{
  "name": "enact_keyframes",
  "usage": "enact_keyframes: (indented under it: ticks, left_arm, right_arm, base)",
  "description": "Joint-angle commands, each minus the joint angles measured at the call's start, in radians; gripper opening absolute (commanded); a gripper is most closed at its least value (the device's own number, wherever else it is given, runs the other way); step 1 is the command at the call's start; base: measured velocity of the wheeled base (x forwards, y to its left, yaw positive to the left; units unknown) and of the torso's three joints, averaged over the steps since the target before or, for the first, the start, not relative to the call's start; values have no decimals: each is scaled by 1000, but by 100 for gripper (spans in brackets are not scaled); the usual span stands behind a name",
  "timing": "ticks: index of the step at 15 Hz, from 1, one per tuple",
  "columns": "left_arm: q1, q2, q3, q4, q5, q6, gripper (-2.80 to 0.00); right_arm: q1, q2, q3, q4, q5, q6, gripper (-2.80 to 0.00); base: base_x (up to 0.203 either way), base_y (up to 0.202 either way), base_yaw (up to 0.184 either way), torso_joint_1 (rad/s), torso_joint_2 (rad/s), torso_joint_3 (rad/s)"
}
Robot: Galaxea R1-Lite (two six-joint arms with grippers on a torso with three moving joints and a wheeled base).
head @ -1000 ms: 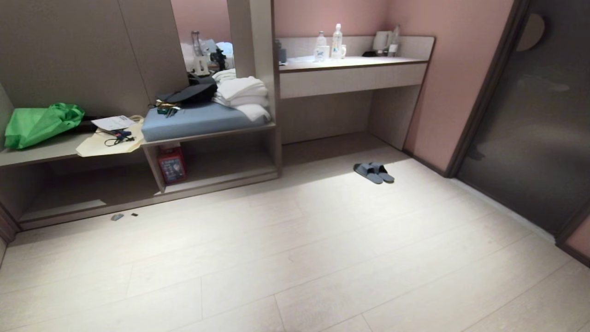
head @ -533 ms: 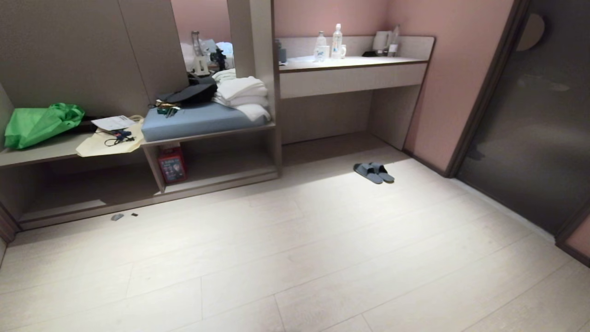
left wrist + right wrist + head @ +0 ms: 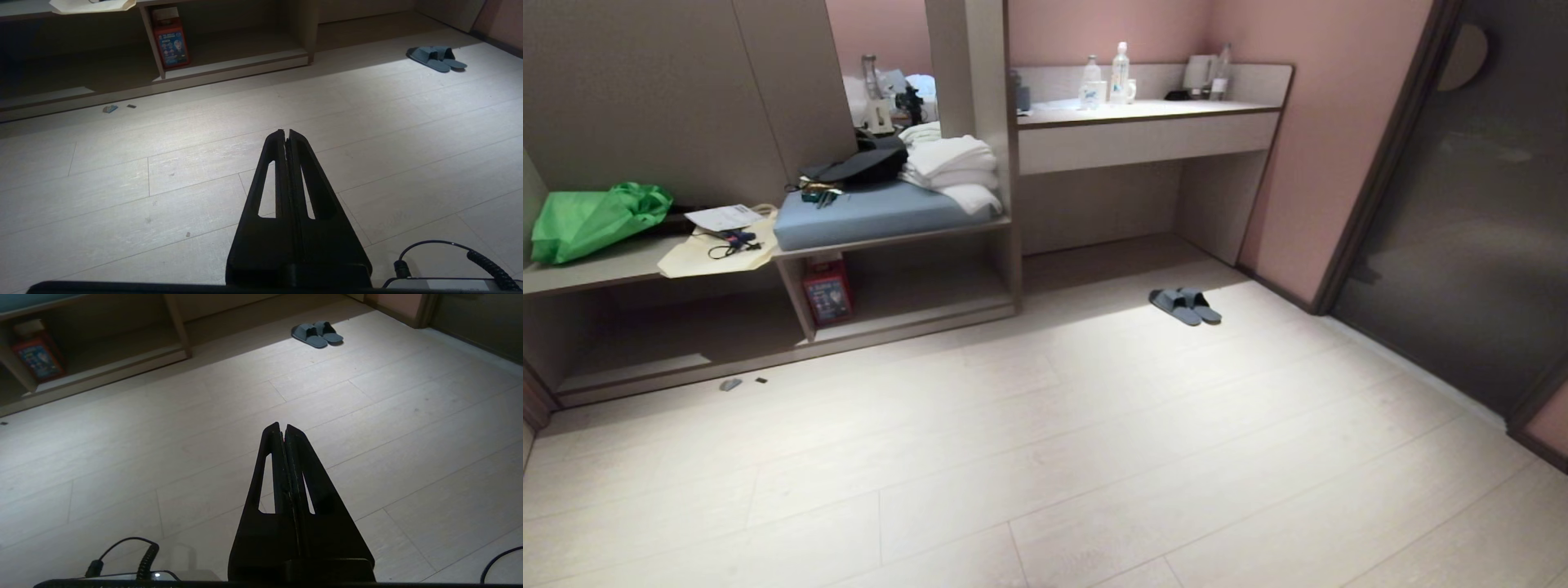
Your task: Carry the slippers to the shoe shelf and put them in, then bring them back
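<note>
The grey-blue slippers [image 3: 1185, 305] lie side by side on the pale floor, in front of the desk recess and well ahead of me; they also show in the left wrist view [image 3: 435, 58] and the right wrist view [image 3: 316, 333]. The shoe shelf [image 3: 915, 286] is the low cubby under the blue-grey cushion [image 3: 874, 214], left of the slippers. Neither arm shows in the head view. My left gripper [image 3: 285, 131] hangs shut and empty over bare floor. My right gripper [image 3: 282, 425] is likewise shut with nothing in it, far short of the slippers.
A red box [image 3: 827, 292] stands at the left end of the shoe shelf. Folded white towels [image 3: 952, 166] and a dark bag sit on the cushion. A green bag [image 3: 596, 216] lies on the longer bench. Two small scraps [image 3: 731, 384] lie on the floor. A dark glass door [image 3: 1462, 204] stands at right.
</note>
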Motion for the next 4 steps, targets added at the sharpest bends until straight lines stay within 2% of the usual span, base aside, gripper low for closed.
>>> enact_keyframes:
  ticks: [1, 4]
  left_arm:
    - [0, 1, 0, 0, 1, 0, -280]
    - [0, 1, 0, 0, 0, 0, -280]
  right_arm:
    - [0, 0, 0, 0, -1, 0, -280]
    - [0, 0, 1, 0, 0, -2, -280]
  base:
    - [0, 0, 0, 0, 0, 0]
    - [0, 0, 0, 0, 0, 0]
